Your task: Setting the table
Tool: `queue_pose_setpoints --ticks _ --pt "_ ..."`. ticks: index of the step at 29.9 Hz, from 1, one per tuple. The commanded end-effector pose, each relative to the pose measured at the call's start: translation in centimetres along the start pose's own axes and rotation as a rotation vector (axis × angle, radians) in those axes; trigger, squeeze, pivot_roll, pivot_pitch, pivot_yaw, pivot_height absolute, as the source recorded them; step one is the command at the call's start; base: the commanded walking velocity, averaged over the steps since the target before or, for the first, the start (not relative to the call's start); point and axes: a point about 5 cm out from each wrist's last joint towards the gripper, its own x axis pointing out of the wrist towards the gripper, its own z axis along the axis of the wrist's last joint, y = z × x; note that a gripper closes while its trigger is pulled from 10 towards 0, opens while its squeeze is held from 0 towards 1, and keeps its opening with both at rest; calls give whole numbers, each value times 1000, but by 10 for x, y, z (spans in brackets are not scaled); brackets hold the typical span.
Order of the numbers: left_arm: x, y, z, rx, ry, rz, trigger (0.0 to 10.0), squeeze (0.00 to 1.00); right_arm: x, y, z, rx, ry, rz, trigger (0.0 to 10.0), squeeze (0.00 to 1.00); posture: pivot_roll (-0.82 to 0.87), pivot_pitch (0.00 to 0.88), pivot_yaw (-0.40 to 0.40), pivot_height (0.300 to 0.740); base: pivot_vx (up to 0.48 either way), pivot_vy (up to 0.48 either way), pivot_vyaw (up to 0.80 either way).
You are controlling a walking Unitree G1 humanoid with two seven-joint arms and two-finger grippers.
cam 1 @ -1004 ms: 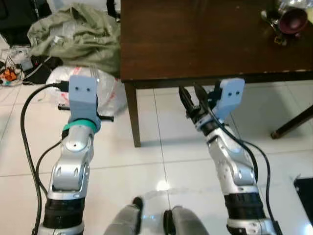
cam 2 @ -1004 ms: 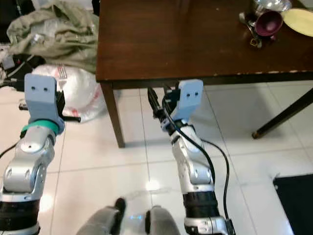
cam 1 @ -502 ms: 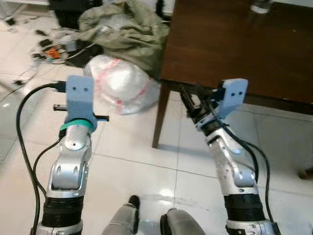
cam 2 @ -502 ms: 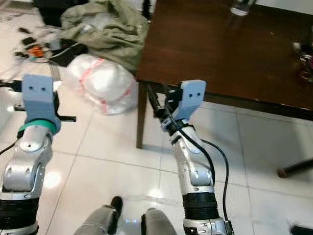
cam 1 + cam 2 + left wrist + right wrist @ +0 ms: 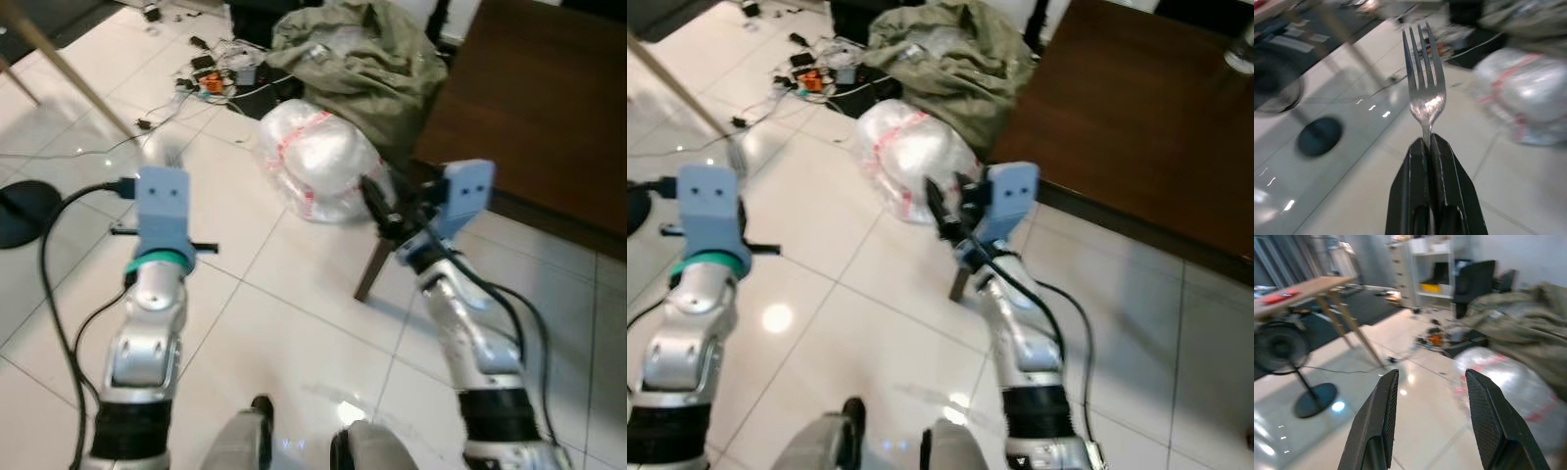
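My left gripper [image 5: 1429, 144] is shut on the handle of a silver fork [image 5: 1424, 93], whose tines point up and away from the fingers. In the left eye view the fork's tines [image 5: 165, 153] show blurred above the blue wrist mount, over the tiled floor. My right gripper [image 5: 1432, 421] is open with nothing between its fingers; it is held out in front of me [image 5: 380, 204], near the corner of the dark wooden table [image 5: 549, 108]. The table top lies at the upper right.
A white plastic bag [image 5: 318, 162] and a heap of olive cloth [image 5: 358, 59] lie on the floor beside the table leg [image 5: 370, 279]. Cables and small items [image 5: 211, 73] are scattered further back. A fan's black base [image 5: 15, 211] and a slanted wooden leg [image 5: 69, 69] stand left.
The camera has swung to the left: the table has slid to the right of the picture and more floor shows. Both arms keep their pose, and the fork stays gripped.
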Motion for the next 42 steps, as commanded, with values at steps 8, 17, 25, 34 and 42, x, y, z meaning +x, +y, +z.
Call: queue_pose_setpoints --ticks 8,17,25,34,42 --pt "-2 -4 -3 -2 3 -1 10000 0 -1 -18 -5 -40 31 -132 10000 0 -67 64 20 740 0 0 800" --pt "2 -3 2 -9 -23 -10 10000 0 -4 -51 2 -92 11 -344 10000 0 -82 64 15 740 0 0 800" --pt "4 -6 6 -14 -43 -25 10000 0 -4 -47 -1 -91 18 -332 10000 0 -82 70 17 740 0 0 800" --pt "12 -7 12 -12 -71 -19 10000 0 -4 -46 1 -94 -7 -342 10000 0 -89 71 21 740 238 0 344" --pt "13 -6 13 -15 -74 -17 10000 0 -6 -45 0 -95 -10 -333 10000 0 -94 73 23 740 455 0 0"
